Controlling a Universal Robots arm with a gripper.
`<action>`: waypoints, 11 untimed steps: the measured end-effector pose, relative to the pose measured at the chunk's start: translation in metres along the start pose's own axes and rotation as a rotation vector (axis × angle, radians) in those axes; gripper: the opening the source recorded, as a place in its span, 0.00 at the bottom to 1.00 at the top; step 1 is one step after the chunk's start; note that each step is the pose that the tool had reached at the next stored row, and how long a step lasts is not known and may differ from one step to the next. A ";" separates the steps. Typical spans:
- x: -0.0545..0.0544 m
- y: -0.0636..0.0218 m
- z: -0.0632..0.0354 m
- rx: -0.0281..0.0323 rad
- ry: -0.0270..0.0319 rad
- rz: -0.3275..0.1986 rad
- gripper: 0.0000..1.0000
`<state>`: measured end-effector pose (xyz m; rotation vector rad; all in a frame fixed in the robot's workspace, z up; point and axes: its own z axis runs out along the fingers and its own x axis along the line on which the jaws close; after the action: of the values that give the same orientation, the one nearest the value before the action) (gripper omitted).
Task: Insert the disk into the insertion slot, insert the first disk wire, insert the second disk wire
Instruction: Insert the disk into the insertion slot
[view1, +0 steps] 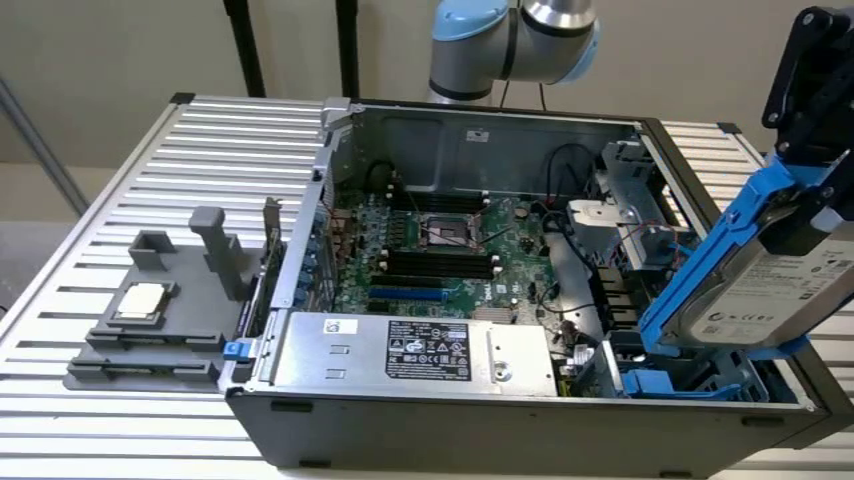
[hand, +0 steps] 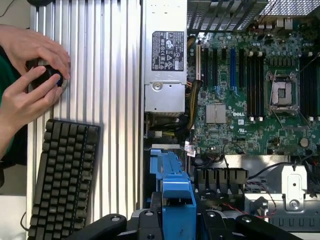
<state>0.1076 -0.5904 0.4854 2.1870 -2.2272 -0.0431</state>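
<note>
The disk (view1: 767, 290), a silver drive with a white label in a bright blue carrier (view1: 701, 270), hangs tilted over the front corner of the open computer case at the exterior view's right. My gripper (view1: 817, 215) is shut on it from above. In the wrist view the blue carrier (hand: 177, 200) sits between my black fingers (hand: 150, 222). The insertion slot (view1: 667, 385), a blue-grey cage with blue tabs, lies just below the disk's lower end; they look apart. Thin red and black wires (view1: 654, 238) run beside the cage; I cannot tell which are the disk wires.
Inside the case lie the silver power-supply box (view1: 414, 350), the green motherboard (view1: 441, 250) and a grey metal bracket (view1: 601, 215). A grey fixture (view1: 147, 310) stands on the slatted table. A keyboard (hand: 65, 180) and a person's hands (hand: 30, 75) on a black device are beside the case.
</note>
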 end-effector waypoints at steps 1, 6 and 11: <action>0.000 0.0002 0.0018 0.0007 0.0000 0.000 0.33; 0.000 0.0001 0.0109 0.0009 0.0000 0.002 0.33; -0.001 -0.0002 0.0184 0.0009 -0.0001 0.006 0.33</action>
<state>0.1072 -0.5889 0.4670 2.1811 -2.2339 -0.0422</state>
